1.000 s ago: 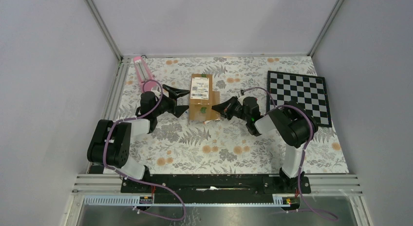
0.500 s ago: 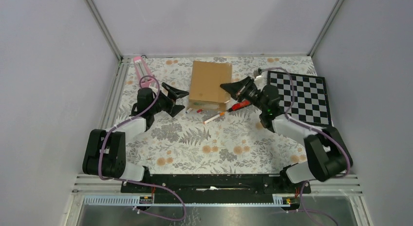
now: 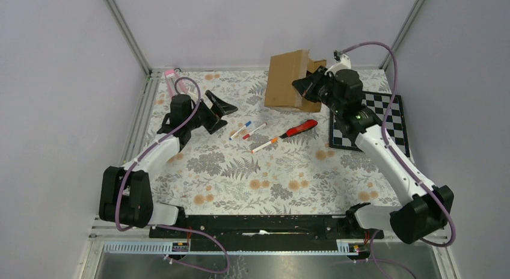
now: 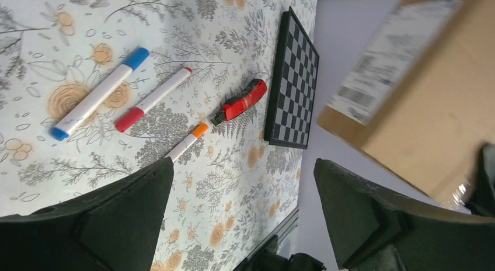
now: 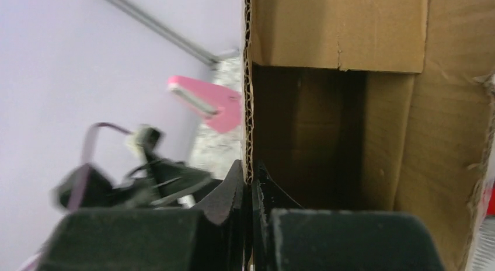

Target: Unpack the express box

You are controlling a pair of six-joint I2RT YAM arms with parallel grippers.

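The table (image 3: 240, 183) is where anything I drop will land, and it is already scattered with things.

The express box (image 3: 287, 80) is off the table, at the far side and right of centre. It is tipped so that its open mouth faces my right wrist camera. My right claw (image 3: 304, 86) is pressed together on a single cardboard wall of it, at the very edge. That is my main worry. A thin, corrugated edge can bend or slide out of the pads, and the box would then drop onto what lies below. The inside looks bare as far as I can see into it, but the deepest corner is dark. If something is lodged there, it could fall out as I move the box.

The chessboard (image 3: 397, 122) lies on the right under my right arm. A low swing of that arm to set the box down could catch it.

My left claw (image 3: 219, 107) is spread wide and empty, well above the left of the table. It is just left of the pens, with the pink object (image 3: 174, 83) beyond it in the far left corner. A careless low sweep to the right would scatter the pens.

The red knife (image 3: 301, 128) lies near the board, and I cannot tell whether its blade is out. The blue marker (image 3: 240, 130), red marker (image 3: 254, 130) and orange-tipped pen (image 3: 265, 145) are round, so they will likely roll if nudged.
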